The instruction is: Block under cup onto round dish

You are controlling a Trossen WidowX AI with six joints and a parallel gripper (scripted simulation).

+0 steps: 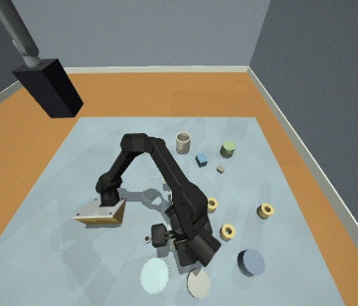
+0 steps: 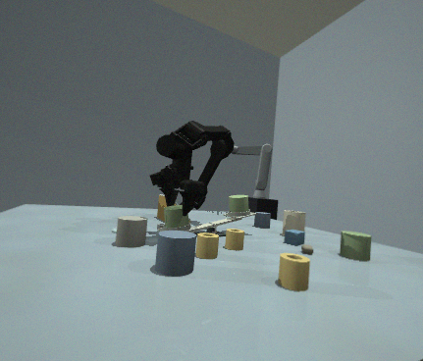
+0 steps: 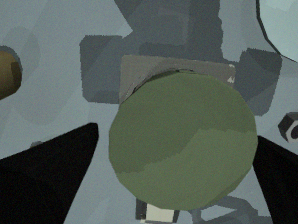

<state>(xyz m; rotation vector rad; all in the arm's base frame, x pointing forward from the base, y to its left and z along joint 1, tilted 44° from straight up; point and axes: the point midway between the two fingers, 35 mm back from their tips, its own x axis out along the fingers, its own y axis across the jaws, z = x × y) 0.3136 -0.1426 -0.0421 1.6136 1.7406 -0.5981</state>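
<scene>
The balance [image 2: 221, 224] is tilted. One green cup [image 2: 173, 217] [image 3: 182, 145] stands upside down on its low end; the other green cup [image 2: 238, 203] stands on the raised end. My gripper [image 2: 177, 208] [image 3: 176, 137] is open and points down, with its fingertips either side of the low cup near its top. In the wrist view a gap shows at the left finger, while the right fingertip appears very close to the cup's edge. The arm hides most of the balance in the top view. The round dish [image 1: 154, 275] [image 3: 283, 25] is pale turquoise and bears nothing visible. No hidden block shows.
A hex nut [image 1: 147, 239] [image 3: 291, 128] lies near the low end. A grey-beige cylinder [image 1: 198, 283] [image 2: 132, 232] stands beside the dish, and a blue cylinder [image 1: 253, 262] [image 2: 175, 253] farther right. Several yellow hollow cylinders and a blue block [image 1: 201, 160] [image 2: 294, 237] stand around the balance.
</scene>
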